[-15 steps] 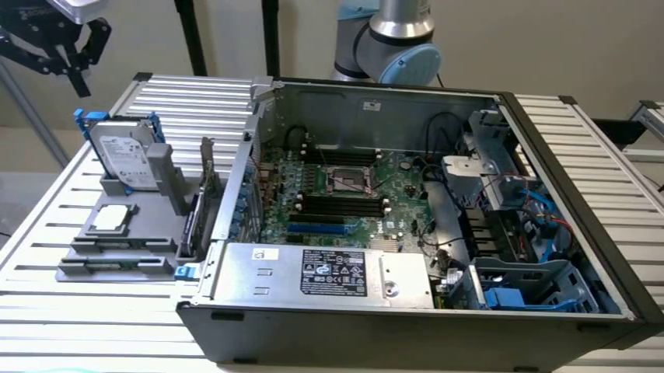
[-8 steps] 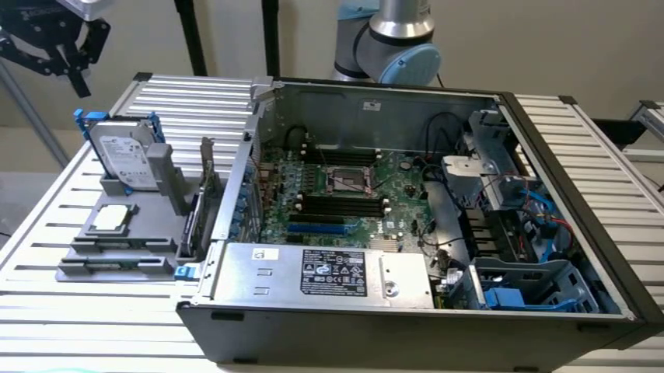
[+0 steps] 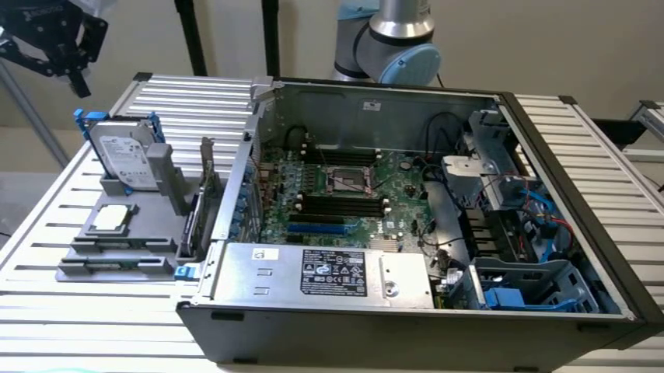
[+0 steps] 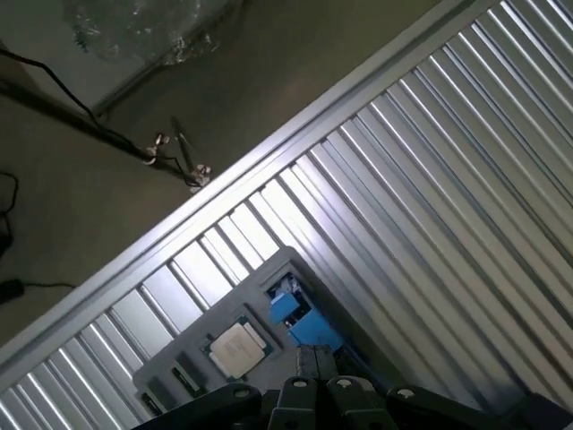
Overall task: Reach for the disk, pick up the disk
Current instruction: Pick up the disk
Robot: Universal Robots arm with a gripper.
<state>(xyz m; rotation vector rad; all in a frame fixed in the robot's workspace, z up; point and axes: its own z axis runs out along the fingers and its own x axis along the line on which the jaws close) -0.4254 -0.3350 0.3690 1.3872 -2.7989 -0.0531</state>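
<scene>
- The pincer (image 3: 54,53) hung in the air above the slatted table (image 3: 62,303), touching nothing; whether it was apart or together could not be told.
- The disk (image 3: 120,152) stood on edge below the pincer, a little toward the exterior view's right, slotted upright in a grey holder (image 3: 114,249) with its blue bracket around it.
- In the wrist view the pincer (image 4: 327,396) looked down on the disk's blue bracket (image 4: 297,312), well apart from it.
- A small square chip (image 3: 112,219) lay flat in the same holder, farther from the pincer than the disk.
- An open computer case (image 3: 415,326) lay on the table beyond the holder, well away from the pincer.
</scene>
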